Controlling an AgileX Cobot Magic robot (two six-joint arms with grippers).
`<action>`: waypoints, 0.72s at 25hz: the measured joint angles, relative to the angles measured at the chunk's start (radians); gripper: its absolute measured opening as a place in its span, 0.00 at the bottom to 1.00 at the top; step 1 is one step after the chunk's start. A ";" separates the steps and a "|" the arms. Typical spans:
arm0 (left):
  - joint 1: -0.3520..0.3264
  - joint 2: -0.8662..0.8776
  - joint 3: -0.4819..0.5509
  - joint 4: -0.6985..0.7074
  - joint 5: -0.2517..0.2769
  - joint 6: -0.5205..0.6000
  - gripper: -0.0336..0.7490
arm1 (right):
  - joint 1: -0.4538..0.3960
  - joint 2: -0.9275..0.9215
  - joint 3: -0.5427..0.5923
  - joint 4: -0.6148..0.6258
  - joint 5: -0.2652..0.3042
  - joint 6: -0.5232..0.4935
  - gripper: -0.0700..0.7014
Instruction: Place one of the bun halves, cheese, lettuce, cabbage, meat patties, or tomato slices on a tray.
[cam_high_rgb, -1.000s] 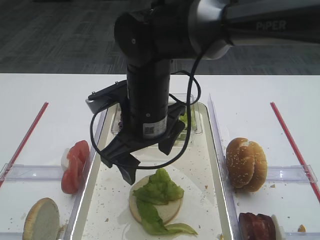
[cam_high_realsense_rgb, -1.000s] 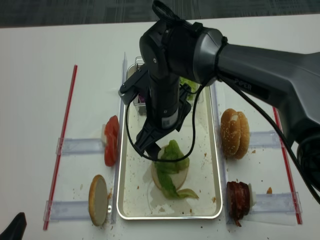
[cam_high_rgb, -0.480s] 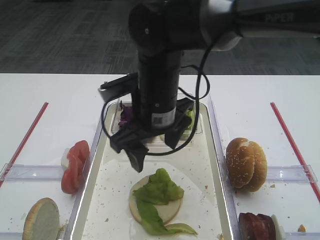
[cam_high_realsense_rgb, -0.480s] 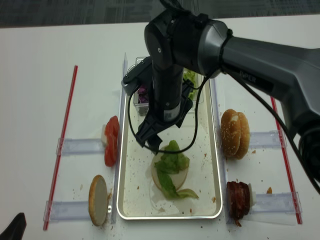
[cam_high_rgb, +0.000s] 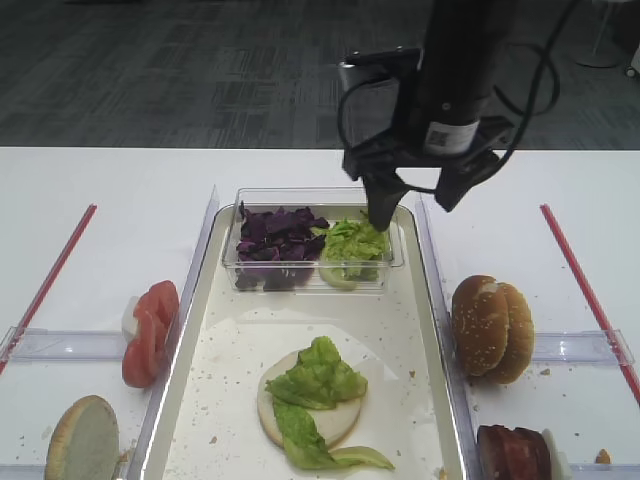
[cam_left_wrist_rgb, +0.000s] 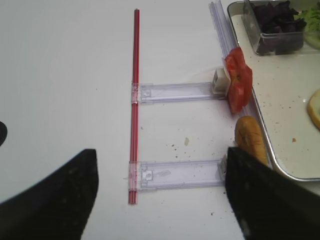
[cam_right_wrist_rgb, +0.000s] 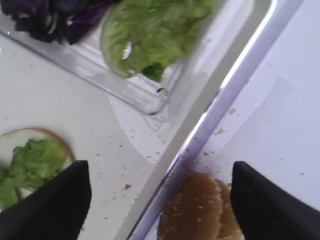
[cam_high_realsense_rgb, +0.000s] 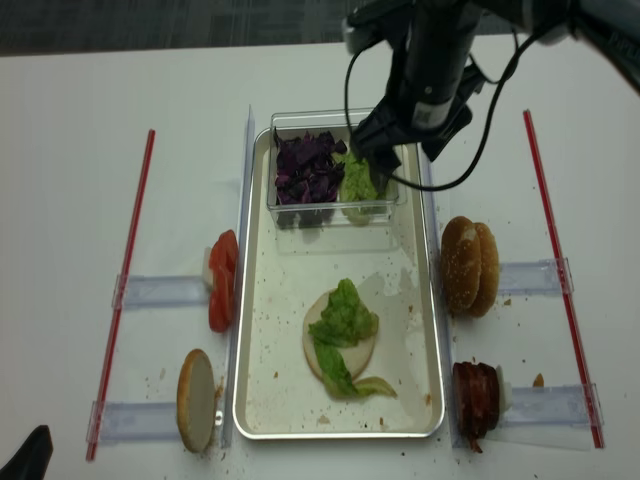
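On the cream tray (cam_high_rgb: 193, 330) lies a pale bun half (cam_high_rgb: 338, 424) with a lettuce (cam_high_rgb: 318, 378) clump on top. My right gripper (cam_high_rgb: 412, 205) hangs open and empty above the tray's far right rim, beside the tub's lettuce (cam_high_rgb: 352, 240). In the right wrist view its fingers (cam_right_wrist_rgb: 50, 200) straddle the rim, with sesame bun halves (cam_right_wrist_rgb: 197, 212) below. Cabbage (cam_high_rgb: 278, 232) fills the tub's left side. Tomato slices (cam_high_rgb: 148, 330) stand left of the tray, meat patties (cam_high_rgb: 512, 452) at the front right. My left gripper (cam_left_wrist_rgb: 160, 200) is open over bare table. Cheese is out of view.
A clear plastic tub (cam_high_realsense_rgb: 335, 212) sits across the tray's far end. Another bun half (cam_high_rgb: 82, 440) stands at the front left. Clear plastic holders (cam_left_wrist_rgb: 175, 92) and red strips (cam_left_wrist_rgb: 134, 100) lie on the white table on both sides.
My right gripper has risen from just above the lettuce-topped bun half and moved back and right to the tray's far right rim. The lettuce stays on the bun.
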 joint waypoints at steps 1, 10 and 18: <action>0.000 0.000 0.000 0.000 0.000 0.000 0.67 | -0.028 -0.001 0.000 -0.001 0.002 0.000 0.86; 0.000 0.000 0.000 0.000 0.000 0.000 0.67 | -0.233 -0.001 0.000 -0.001 0.002 0.000 0.86; 0.000 0.000 0.000 0.000 0.000 0.000 0.67 | -0.350 -0.001 0.000 -0.032 0.002 0.000 0.86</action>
